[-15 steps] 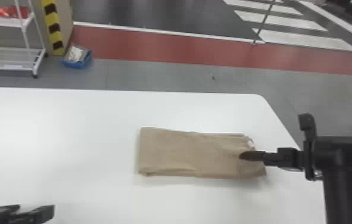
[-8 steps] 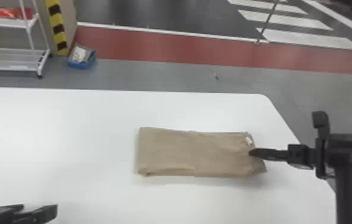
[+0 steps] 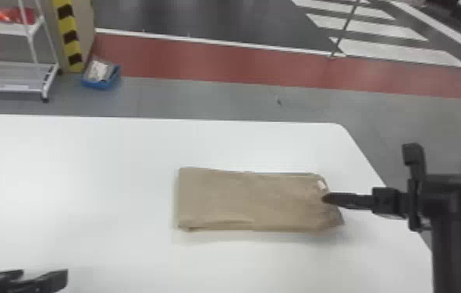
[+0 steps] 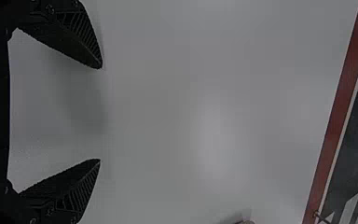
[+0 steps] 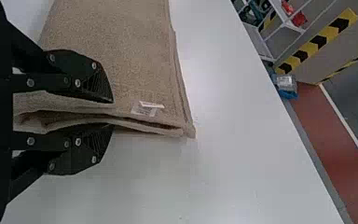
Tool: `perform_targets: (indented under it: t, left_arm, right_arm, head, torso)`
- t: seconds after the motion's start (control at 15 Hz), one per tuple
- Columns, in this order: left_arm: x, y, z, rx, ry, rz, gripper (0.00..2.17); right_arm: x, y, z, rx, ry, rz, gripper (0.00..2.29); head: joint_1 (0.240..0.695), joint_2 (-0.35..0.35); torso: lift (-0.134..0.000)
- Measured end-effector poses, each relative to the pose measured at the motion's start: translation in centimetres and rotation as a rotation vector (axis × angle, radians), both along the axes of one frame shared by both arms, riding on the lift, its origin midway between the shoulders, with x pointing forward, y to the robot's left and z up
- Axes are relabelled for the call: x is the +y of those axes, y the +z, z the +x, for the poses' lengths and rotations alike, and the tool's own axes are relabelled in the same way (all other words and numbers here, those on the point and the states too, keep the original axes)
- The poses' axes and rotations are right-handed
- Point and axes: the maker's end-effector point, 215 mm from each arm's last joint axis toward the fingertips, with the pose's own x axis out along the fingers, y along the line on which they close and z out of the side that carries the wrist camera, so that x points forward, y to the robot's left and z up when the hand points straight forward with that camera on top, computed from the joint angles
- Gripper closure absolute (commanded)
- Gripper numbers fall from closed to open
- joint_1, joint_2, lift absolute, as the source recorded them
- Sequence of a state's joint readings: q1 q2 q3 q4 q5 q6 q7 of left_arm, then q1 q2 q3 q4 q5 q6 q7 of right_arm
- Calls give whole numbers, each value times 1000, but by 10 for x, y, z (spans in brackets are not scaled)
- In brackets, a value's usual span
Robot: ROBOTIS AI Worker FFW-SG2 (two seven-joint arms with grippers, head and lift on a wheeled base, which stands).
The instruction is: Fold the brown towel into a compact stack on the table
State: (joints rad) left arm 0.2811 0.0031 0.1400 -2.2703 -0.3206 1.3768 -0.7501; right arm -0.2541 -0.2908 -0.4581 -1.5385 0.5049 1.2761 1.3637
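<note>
Head view: brown towel (image 3: pixel 249 200) lies folded in long flat shape on white tabletop (image 3: pixel 104 167), one end near tabletop's right edge, not far from rounded far right corner. Right tool (image 3: pixel 325 198) at that end. Left tool (image 3: pixel 45 272) over tabletop's left part, well apart from towel.

Left wrist view: left tool (image 4: pixel 99 114) wide apart, tabletop below.

Right wrist view: right tool (image 5: pixel 113 113) partly open around end of brown towel, soft layers between fingers, white tag (image 5: pixel 144 109) just beside.
</note>
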Motion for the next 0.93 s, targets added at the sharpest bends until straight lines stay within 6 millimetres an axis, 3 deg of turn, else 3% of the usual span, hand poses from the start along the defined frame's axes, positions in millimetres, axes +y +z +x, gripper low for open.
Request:
perform_targets:
  t: [0.4,0.53,0.73,0.93]
  left_arm:
    - [0,-1,-1,3,-1,0,144]
    - [1,-2,-3,5,1,-1,144]
    - [3,-2,-4,6,5,-3,144]
    - [7,-3,-5,5,9,-5,144]
  right_arm:
    - [2,-7,14,34,60,-103,350]
    - [6,-15,16,61,88,-144,775]
    - [13,-22,17,77,112,-163,1588]
    - [14,-22,17,79,122,-171,1690]
  head:
    - [695,-248]
    - [695,-240]
    - [695,-228]
    - [695,-224]
  torso:
    - [-124]
    - [-124]
    - [-124]
    - [-124]
